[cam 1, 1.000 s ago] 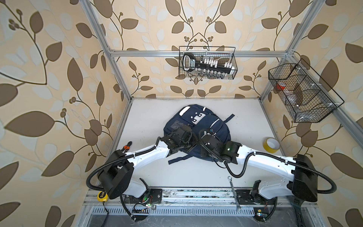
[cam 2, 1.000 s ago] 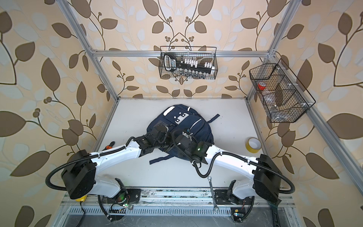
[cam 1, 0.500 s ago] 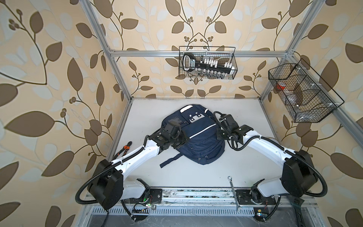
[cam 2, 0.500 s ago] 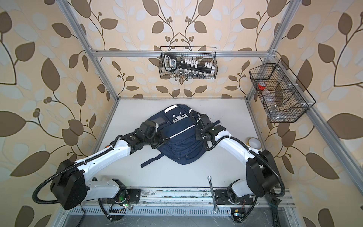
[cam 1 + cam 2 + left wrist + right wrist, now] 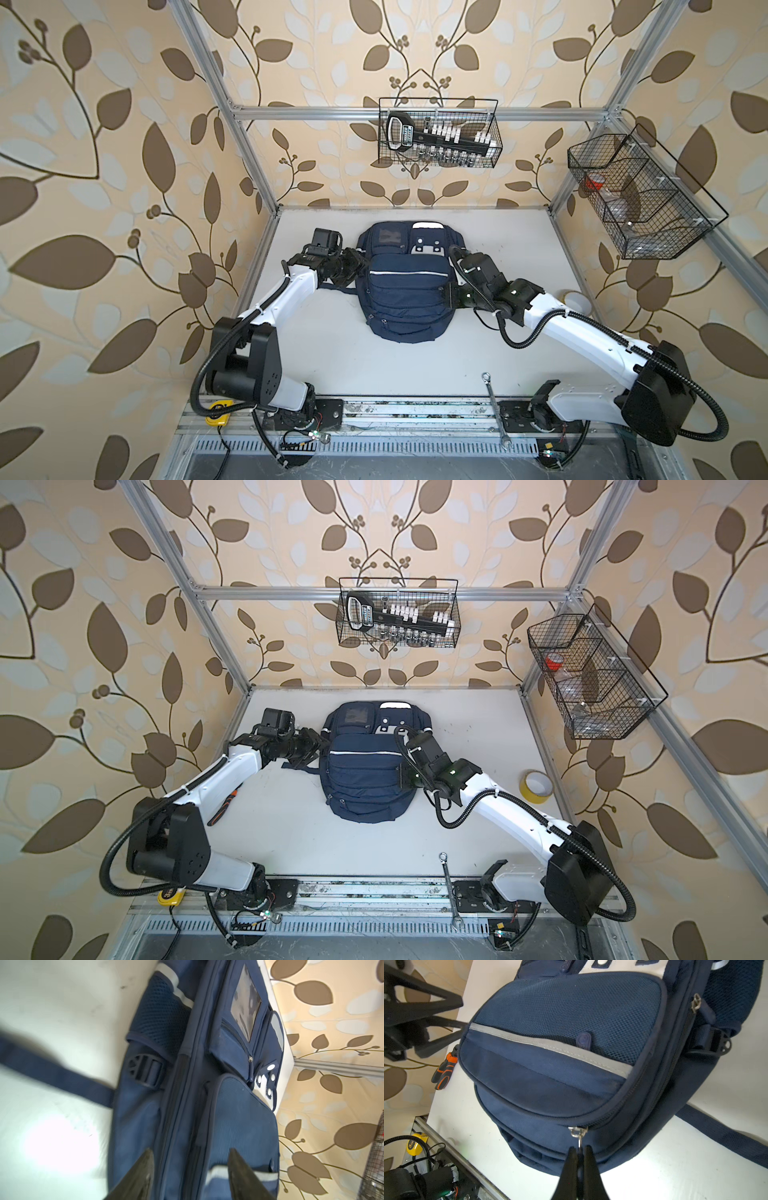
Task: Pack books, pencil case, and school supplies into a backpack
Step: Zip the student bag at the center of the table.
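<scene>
Clearly the backpack (image 5: 405, 291) looked soft and floppy, lying flat on the table (image 5: 332, 357) between both arms, so I judged the metal zipper pull (image 5: 578, 1132) the best place to take it. The right gripper (image 5: 579, 1150) was pinched closed on that pull; the left gripper (image 5: 191, 1153) stood open beside the fabric, holding nothing
</scene>
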Robot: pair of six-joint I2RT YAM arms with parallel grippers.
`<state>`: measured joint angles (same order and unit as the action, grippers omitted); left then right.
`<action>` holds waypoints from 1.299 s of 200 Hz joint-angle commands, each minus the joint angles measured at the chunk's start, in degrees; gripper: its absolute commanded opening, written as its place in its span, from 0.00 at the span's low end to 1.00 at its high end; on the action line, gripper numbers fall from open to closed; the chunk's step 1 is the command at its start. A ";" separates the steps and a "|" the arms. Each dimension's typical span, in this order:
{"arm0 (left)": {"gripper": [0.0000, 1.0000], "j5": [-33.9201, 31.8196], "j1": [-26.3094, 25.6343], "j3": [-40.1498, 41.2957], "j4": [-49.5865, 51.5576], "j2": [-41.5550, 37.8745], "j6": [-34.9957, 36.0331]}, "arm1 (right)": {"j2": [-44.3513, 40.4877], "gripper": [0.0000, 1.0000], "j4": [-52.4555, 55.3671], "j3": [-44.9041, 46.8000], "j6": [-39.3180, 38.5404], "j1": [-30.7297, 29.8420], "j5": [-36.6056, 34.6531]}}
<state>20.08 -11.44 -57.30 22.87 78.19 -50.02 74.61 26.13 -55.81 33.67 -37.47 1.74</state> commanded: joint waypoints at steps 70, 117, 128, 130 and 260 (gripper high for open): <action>0.51 -8.46 -23.17 -2.25 -7.06 0.50 -14.26 | -1.73 0.00 -1.50 1.97 2.89 -1.96 -0.41; 0.56 -11.50 -27.00 -5.43 -10.27 7.50 -19.92 | -2.50 0.00 -1.84 1.85 3.84 -3.87 -1.51; 0.57 -10.81 -27.72 -5.81 -11.53 8.47 -21.43 | -2.45 0.00 -2.05 1.76 4.07 -4.36 -1.87; 0.57 -10.66 -27.88 -5.94 -11.53 8.69 -21.56 | -2.39 0.00 -2.05 1.76 4.13 -4.38 -2.01; 0.72 -17.14 -32.77 -1.27 -6.07 3.31 -25.67 | -2.08 0.00 -3.88 1.98 4.98 -7.79 -5.15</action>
<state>2.61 -43.94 -54.81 18.31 74.87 -75.29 73.78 23.77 -53.91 37.85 -43.16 -2.96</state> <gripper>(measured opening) 0.719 0.060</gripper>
